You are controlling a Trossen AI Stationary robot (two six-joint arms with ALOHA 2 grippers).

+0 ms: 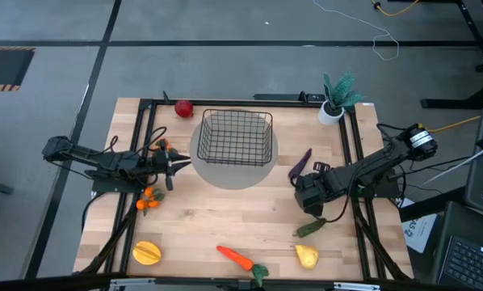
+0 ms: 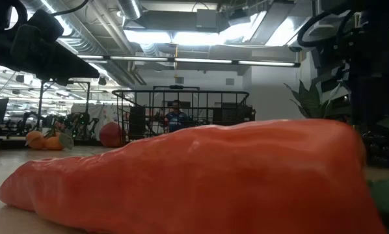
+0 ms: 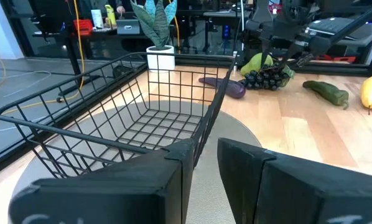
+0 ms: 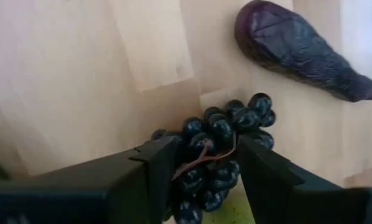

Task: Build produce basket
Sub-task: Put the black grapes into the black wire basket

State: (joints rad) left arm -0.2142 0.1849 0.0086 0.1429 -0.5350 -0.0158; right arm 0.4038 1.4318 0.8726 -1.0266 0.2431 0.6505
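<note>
High view shows the wooden table [image 1: 225, 218] with the black wire basket [image 1: 236, 136] standing empty on a grey round mat [image 1: 225, 174] near the far edge. A red apple [image 1: 183, 108] lies just left of the basket and a potted plant [image 1: 336, 99] stands at the far right corner.

Right of the mat, the right gripper [image 4: 201, 163] has its jaws partway open just above the dark grapes [image 4: 226, 134], not yet closed on the bunch, which rests on the table. The purple eggplant [image 4: 298, 53] lies just beside the grapes; the green cucumber [image 1: 309, 228] sits near the same arm.

Left of the basket, the left gripper [image 3: 201, 162] hovers with its jaws nearly together, a narrow gap between them, holding nothing.

Along the near edge lie a yellow-orange fruit [image 1: 147, 253], a carrot [image 1: 236, 258] and a pear [image 1: 306, 256]; small oranges [image 1: 149, 199] sit by the left arm.
</note>
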